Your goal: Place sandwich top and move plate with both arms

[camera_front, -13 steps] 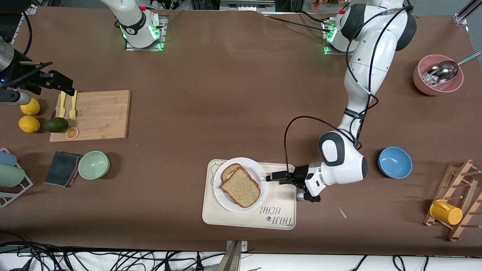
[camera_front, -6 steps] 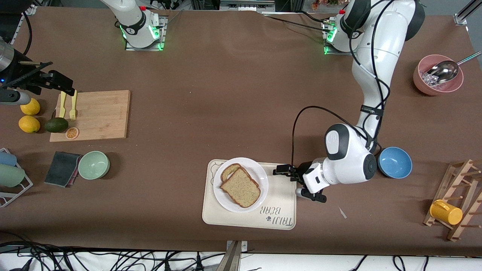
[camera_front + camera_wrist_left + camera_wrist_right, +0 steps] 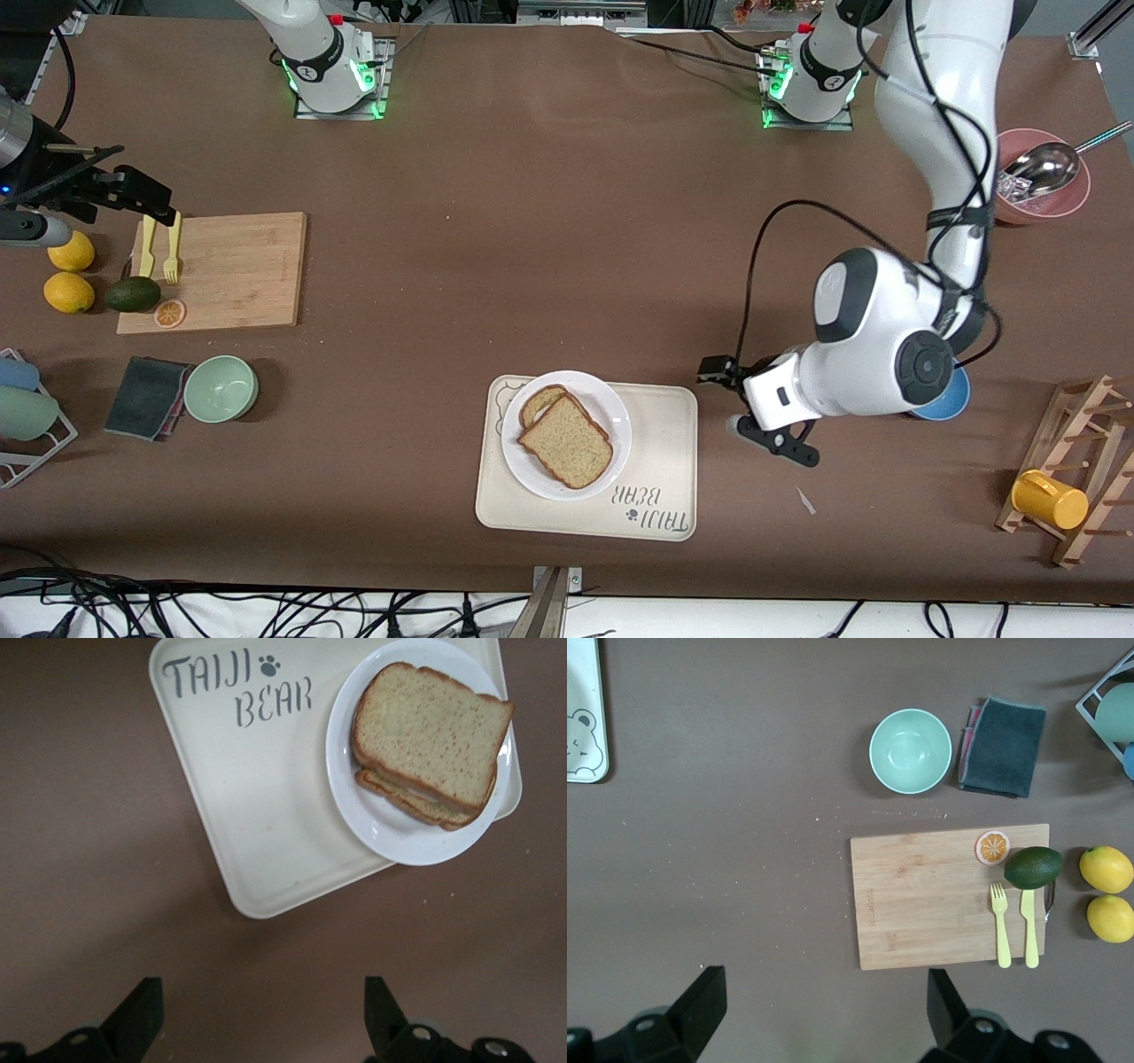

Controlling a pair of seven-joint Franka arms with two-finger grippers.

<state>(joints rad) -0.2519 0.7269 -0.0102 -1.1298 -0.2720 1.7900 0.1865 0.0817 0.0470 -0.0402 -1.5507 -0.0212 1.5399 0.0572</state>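
Note:
The sandwich top (image 3: pixel 567 440), a speckled brown slice, lies on a lower slice (image 3: pixel 539 403) on the white plate (image 3: pixel 617 418). The plate stands on the cream bear-printed tray (image 3: pixel 651 461). My left gripper (image 3: pixel 716 372) is open and empty, in the air over bare table beside the tray, toward the left arm's end. In the left wrist view the open gripper (image 3: pixel 261 1028) is apart from the tray (image 3: pixel 266 815), the plate (image 3: pixel 372 815) and the top slice (image 3: pixel 430 731). My right gripper (image 3: pixel 137 193) is open and empty over the cutting board's edge; it waits. It is also open in the right wrist view (image 3: pixel 824 1014).
A wooden cutting board (image 3: pixel 221 270) bears a yellow fork, a knife, an orange slice and, at its edge, an avocado, with lemons beside it. Green bowl (image 3: pixel 221 388), dark cloth (image 3: pixel 146 397), blue bowl (image 3: pixel 946 403), pink bowl with scoop (image 3: pixel 1032 182), mug rack (image 3: pixel 1063 478).
My left gripper has drawn away from the plate's rim toward the left arm's end and risen. The plate, sandwich and right arm have not moved.

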